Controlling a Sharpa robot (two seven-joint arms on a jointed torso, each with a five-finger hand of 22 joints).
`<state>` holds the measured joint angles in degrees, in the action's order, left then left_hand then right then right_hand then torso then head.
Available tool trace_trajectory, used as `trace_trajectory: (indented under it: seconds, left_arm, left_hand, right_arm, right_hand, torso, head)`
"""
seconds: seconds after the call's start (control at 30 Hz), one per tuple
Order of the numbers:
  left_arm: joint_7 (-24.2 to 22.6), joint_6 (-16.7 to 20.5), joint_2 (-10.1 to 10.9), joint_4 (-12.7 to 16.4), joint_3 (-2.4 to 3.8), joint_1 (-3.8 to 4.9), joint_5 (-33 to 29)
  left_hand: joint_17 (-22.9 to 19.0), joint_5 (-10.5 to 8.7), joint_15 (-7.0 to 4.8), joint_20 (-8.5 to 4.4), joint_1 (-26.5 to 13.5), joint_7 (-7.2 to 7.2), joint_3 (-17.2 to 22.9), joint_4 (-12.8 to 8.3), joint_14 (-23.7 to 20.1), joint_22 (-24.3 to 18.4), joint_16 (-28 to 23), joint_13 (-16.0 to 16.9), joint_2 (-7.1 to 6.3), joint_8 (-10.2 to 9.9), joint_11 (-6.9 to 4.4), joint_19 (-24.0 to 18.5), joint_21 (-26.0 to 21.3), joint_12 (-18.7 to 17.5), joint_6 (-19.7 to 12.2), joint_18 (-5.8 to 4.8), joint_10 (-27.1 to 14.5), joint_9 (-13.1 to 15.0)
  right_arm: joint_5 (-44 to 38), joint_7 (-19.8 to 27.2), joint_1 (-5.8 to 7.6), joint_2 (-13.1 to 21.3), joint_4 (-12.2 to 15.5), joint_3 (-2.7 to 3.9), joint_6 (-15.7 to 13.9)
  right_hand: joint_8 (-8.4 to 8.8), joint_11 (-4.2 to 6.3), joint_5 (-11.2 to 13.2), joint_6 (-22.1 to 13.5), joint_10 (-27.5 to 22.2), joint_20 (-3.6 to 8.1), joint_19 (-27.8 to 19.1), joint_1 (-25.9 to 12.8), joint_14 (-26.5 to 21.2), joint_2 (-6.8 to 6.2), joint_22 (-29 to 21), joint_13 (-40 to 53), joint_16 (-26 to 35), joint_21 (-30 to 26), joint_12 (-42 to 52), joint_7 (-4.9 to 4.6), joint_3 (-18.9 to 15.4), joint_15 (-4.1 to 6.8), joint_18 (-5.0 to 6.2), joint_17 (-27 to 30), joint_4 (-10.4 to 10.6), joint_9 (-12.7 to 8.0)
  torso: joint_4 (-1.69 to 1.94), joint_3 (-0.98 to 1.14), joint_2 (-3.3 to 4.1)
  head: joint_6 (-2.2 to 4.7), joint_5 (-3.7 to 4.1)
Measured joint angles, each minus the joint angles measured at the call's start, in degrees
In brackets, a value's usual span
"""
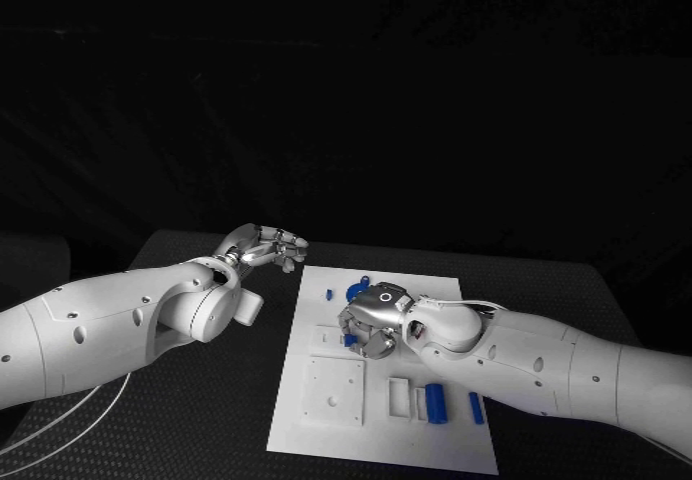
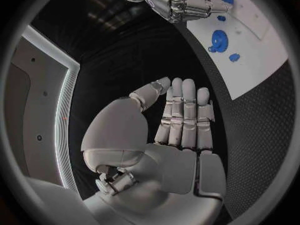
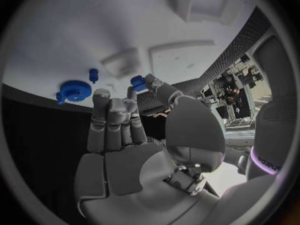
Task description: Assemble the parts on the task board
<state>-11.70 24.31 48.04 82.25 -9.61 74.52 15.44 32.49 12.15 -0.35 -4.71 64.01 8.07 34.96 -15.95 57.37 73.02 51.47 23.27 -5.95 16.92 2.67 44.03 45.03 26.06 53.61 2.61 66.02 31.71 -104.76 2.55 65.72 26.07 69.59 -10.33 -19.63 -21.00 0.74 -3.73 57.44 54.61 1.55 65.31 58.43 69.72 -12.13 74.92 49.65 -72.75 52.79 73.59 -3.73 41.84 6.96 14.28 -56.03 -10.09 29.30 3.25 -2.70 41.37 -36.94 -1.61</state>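
The left arm comes in low over the black table (image 1: 188,420), and its left hand (image 1: 263,247) hangs just off the far left corner of the white board (image 1: 325,420), not touching it. In the left wrist view that hand (image 2: 178,130) is partly open, its fingers loosely bent and pressed side by side, the thumb raised alongside, and nothing in it.

The right arm reaches across the board from the right, and the right hand (image 1: 378,318) sits over the board's middle, knuckles up, fingers curled downward. In the right wrist view the right hand (image 3: 125,135) has its fingers bent in together, and a small blue piece (image 3: 138,82) sits pinched between the thumb tip and a fingertip; the pinch seems firm, though the contact is small in the picture.

A blue gear (image 1: 361,288) lies on the far part of the board, with a small blue peg (image 1: 329,294) just beside it. Near the board's near edge a blue cylinder (image 1: 436,402) and a thinner blue pin (image 1: 476,407) lie side by side, well apart from both hands.
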Motion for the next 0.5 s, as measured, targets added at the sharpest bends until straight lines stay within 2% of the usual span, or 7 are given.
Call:
trace_trajectory:
  seconds: [0.17,0.27,0.4,0.5]
  left_arm:
    - [0.0,-0.1,0.1,0.0,0.00,0.00,0.0]
    - [0.1,-0.2,0.2,0.0,0.00,0.00,0.0]
    - [0.1,-0.3,0.5,0.1,-0.01,0.00,0.0]
    - [0.2,-0.5,0.7,0.1,-0.01,0.00,0.0]
  left_hand:
    - [0.0,0.00,0.00,0.00,0.0,0.00,0.0,0.0,0.0,0.1,0.0,-0.1,0.00,0.0,0.00,0.0,-0.2,-0.2,0.0,0.00,0.0,-0.1]
    - [0.0,0.00,0.00,0.00,0.0,0.20,-0.1,0.1,0.0,0.1,0.0,-0.2,0.00,0.0,0.00,0.0,-0.2,-0.2,-0.2,-0.02,0.0,-0.1]
    - [0.0,0.00,0.00,0.00,0.0,0.20,-0.2,0.2,0.0,0.1,0.0,-0.3,0.00,0.0,0.00,0.0,-0.2,-0.2,-0.2,-0.02,0.0,-0.1]
    - [0.0,0.00,0.00,0.00,0.0,0.13,-0.2,0.2,0.0,0.1,0.0,-0.3,0.00,0.0,0.00,0.0,-0.3,-0.3,-0.3,-0.03,0.0,-0.1]
  right_arm:
    - [1.8,0.3,0.01,1.7,1.5,0.69,-1.6]
    - [3.3,0.7,-0.01,2.9,2.6,1.31,-2.6]
    - [5.3,1.2,0.00,4.9,4.6,2.53,-4.0]
    - [6.4,1.4,0.04,6.4,6.2,3.77,-4.8]
  right_hand:
    - [0.38,0.19,-2.1,0.1,0.2,0.08,0.1,-0.7,0.0,-0.54,0.0,-0.1,0.0,0.0,-0.2,-0.06,0.1,0.00,0.02,0.0,0.4,0.0]
    - [0.60,0.19,-3.6,0.1,0.2,0.21,0.2,-1.1,0.0,-0.40,0.0,-0.1,0.0,0.0,-0.2,-0.08,-0.1,0.00,0.02,-0.2,0.6,0.0]
    - [0.90,0.19,-5.8,-0.1,0.2,0.29,0.3,-1.6,0.0,-0.52,0.0,-0.1,0.0,0.0,-0.2,-0.29,-0.2,-0.01,0.02,-0.2,0.7,0.0]
    - [0.94,0.19,-6.8,-0.1,0.2,0.28,0.3,-1.6,0.0,-0.46,0.0,-0.1,0.0,0.0,-0.4,-0.29,-0.2,-0.01,0.02,-0.3,0.7,-0.1]
  torso:
    - [0.01,0.00,0.04]
    - [0.01,-0.01,0.05]
    - [-0.02,-0.03,0.07]
    - [-0.05,-0.07,0.07]
  head:
    - [0.10,0.01]
    - [0.19,-0.03]
    - [0.30,-0.13]
    - [0.47,-0.14]
